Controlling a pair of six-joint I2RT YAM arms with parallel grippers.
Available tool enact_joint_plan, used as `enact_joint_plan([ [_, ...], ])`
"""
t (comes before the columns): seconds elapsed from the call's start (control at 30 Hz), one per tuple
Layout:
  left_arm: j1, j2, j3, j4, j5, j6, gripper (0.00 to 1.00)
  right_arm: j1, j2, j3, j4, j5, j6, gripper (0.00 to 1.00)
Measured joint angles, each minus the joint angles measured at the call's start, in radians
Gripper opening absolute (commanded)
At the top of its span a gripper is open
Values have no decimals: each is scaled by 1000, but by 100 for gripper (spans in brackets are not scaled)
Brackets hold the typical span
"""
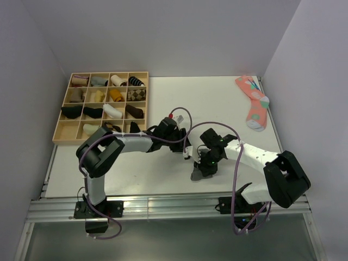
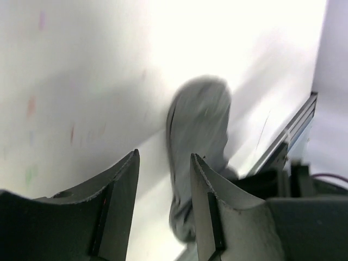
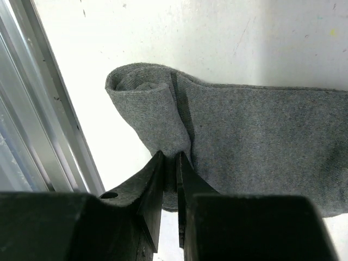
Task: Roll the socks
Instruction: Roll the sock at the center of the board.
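Note:
A plain charcoal-grey sock [image 3: 261, 130] lies flat on the white table near its front edge. It also shows in the top view [image 1: 200, 171] and, blurred, in the left wrist view [image 2: 198, 136]. One end is folded over into a short roll [image 3: 149, 114]. My right gripper [image 3: 169, 157] is shut on that folded end. My left gripper [image 2: 163, 163] is open and empty, just above the table to the left of the sock; in the top view it [image 1: 182, 142] sits close to the right gripper [image 1: 207, 162].
A wooden compartment tray [image 1: 65, 130] with several sock rolls stands at the back left. A salmon-pink dotted sock [image 1: 254, 102] lies at the back right. The table's metal front rail [image 3: 49, 119] runs right beside the grey sock.

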Motion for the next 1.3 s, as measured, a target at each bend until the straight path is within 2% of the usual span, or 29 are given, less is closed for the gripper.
enact_joint_plan([
  [0.2, 26, 117, 95, 77, 27, 93, 47, 0, 0, 0, -9, 3, 0, 18],
  [0.4, 30, 183, 157, 103, 137, 203, 50, 0, 0, 0, -9, 3, 0, 18],
  [0.77, 30, 251, 269, 6, 283, 391, 49, 0, 2, 1, -10, 3, 0, 18],
  [1.07, 30, 278, 287, 3, 354, 439, 45, 0, 4, 2, -10, 3, 0, 18],
  [1.17, 30, 285, 287, 6, 373, 441, 36, 0, 4, 2, -10, 3, 0, 18],
  [1.2, 30, 289, 287, 7, 380, 440, 27, 0, 4, 2, -10, 3, 0, 18],
  [1.27, 30, 299, 287, 9, 395, 438, 15, 0, 4, 2, -10, 3, 0, 18],
  [1.3, 30, 306, 286, 11, 403, 431, 4, 0, 4, 2, -10, 3, 0, 18],
])
